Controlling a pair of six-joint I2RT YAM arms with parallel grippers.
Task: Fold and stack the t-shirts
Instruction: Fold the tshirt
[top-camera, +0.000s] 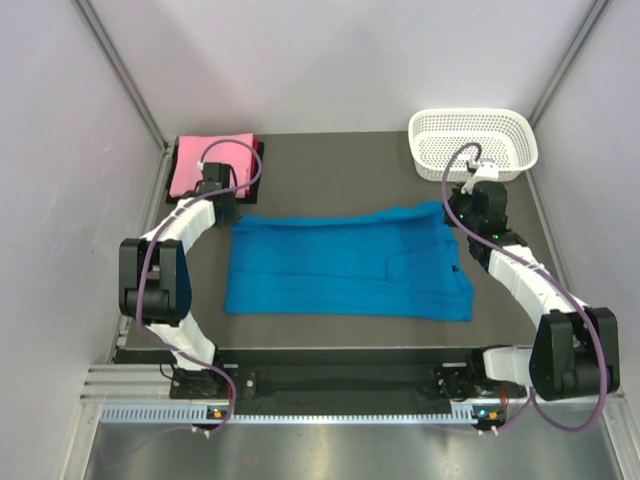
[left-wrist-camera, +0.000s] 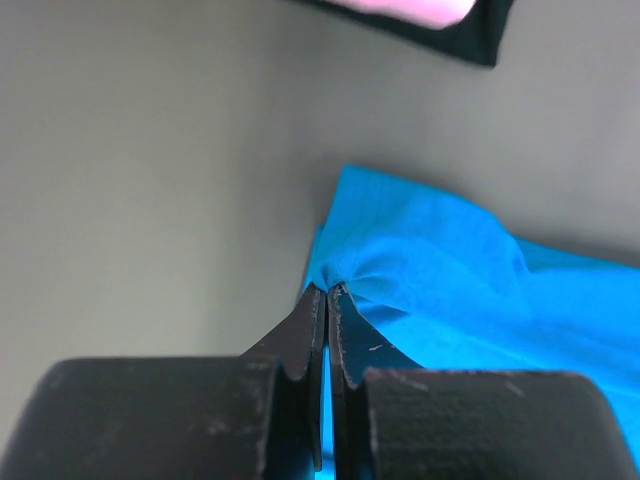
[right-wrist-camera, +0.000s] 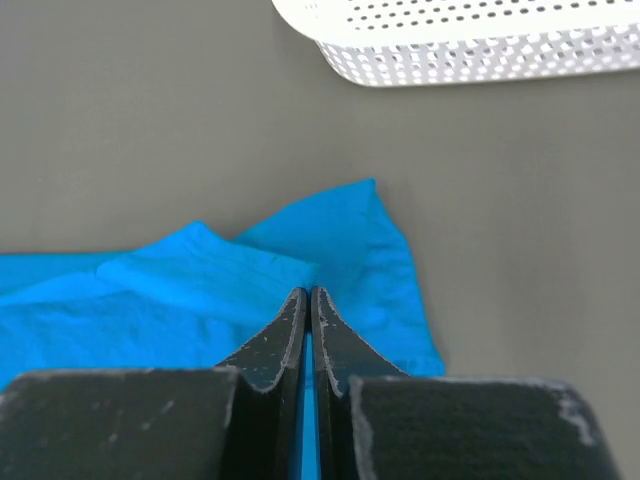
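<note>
Blue shirt (top-camera: 345, 265) mid-table (top-camera: 330, 170), flat, part-folded | left gripper (left-wrist-camera: 326, 292) and right gripper (right-wrist-camera: 308, 295) each clamped on a far corner | pink shirt (top-camera: 205, 165) folded atop dark shirt (top-camera: 257, 158), far-left | remaining, I'd judge: finish fold, stack it.

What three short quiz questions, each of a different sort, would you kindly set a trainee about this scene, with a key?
1. True or false: the pink t-shirt lies folded at the table's far left corner, outside the white basket.
2. What does the left claw pinch? A the pink t-shirt; B the blue t-shirt; C the white basket.
3. Fill in: the right claw is ___ on the blue t-shirt's far right corner.

Key: 1 true. 2 B. 3 shut.
</note>
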